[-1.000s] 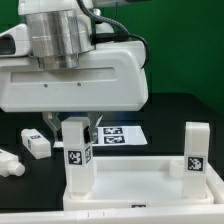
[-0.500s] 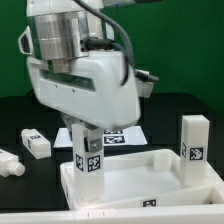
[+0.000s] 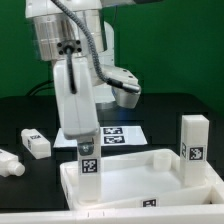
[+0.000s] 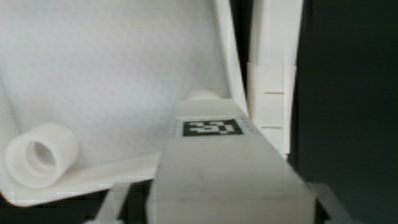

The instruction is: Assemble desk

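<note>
tabletop (image 3: 135, 180) white | leg (image 3: 88, 165) white — black-and-white square tag | marker board (image 3: 118, 135) white, black tags | table (image 3: 30, 115) black | backdrop (image 3: 190, 50) green

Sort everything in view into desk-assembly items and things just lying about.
Job: tabletop; leg held by the gripper at a tabletop corner; second upright leg; loose leg lying flat; another loose leg.
Just lying about: marker board.

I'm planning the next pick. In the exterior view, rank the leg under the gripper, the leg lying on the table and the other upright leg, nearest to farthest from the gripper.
1. Gripped leg, held in the gripper, on the tabletop.
2. Lying leg, on the table, toward the exterior view's left.
3. Other upright leg, on the tabletop, at the exterior view's right.
</note>
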`<state>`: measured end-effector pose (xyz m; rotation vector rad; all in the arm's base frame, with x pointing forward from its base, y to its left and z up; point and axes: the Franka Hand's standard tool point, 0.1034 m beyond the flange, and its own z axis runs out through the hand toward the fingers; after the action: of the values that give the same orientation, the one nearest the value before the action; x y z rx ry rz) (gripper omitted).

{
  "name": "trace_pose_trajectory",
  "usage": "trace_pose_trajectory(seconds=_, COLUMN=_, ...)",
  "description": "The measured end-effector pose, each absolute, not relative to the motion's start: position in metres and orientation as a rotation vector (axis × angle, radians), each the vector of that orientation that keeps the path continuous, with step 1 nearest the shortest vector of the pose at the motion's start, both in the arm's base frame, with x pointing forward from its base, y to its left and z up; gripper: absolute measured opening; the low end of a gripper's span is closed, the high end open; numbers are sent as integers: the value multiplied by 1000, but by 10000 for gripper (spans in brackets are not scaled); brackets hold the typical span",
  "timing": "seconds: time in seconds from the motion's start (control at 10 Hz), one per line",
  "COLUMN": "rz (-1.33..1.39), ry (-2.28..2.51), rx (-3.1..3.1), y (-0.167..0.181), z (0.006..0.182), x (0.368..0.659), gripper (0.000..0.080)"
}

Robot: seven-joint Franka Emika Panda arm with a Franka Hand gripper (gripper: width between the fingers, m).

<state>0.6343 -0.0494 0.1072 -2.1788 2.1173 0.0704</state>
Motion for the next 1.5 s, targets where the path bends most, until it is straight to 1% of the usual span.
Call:
trace_pose_trajectory(seconds=0.1, rz=66, ry=2055, rx=-2238, y=-49, z=107, x=634, gripper=285)
trace_pose_trajectory(seconds=0.3, rz=33, ry=1642, rx=-2547, y=-45, z=108, x=635, gripper=594)
trace_pose_trajectory(seconds=0.4, rz=16, ry=1465, rx=-2646, y=-40, z=111, x=634, gripper=594)
trace_pose_trajectory(seconds=0.5, rz=11, ry=1386, rx=-2692, y=-37, z=114, x=630, gripper=632)
trace_pose_trajectory(seconds=0.7, rz=3, ry=1200, rx=-2784, y=-39, z=112, x=629, gripper=647)
trace_pose_trajectory(seconds=0.8, rz=-22, ry=1004, rx=-2875, y=-40, z=112, x=630, gripper=649)
trace_pose_trajectory(seconds=1.0, rz=-95, ry=360, rx=-3062, y=-43, z=112, x=632, gripper=649)
trace_pose_trajectory(seconds=1.1, rz=-100, ry=214, rx=-3078, y=-47, z=112, x=632, gripper=649)
trace_pose_trajectory(seconds=1.3, rz=-97, ry=241, rx=-3076, y=-46, z=111, x=632, gripper=384)
trace_pose_trajectory(seconds=1.4, rz=-97, ry=242, rx=-3076, y=-46, z=111, x=631, gripper=384)
trace_pose_trajectory(seconds=1.5, rz=-96, ry=285, rx=-3071, y=-47, z=111, x=631, gripper=284)
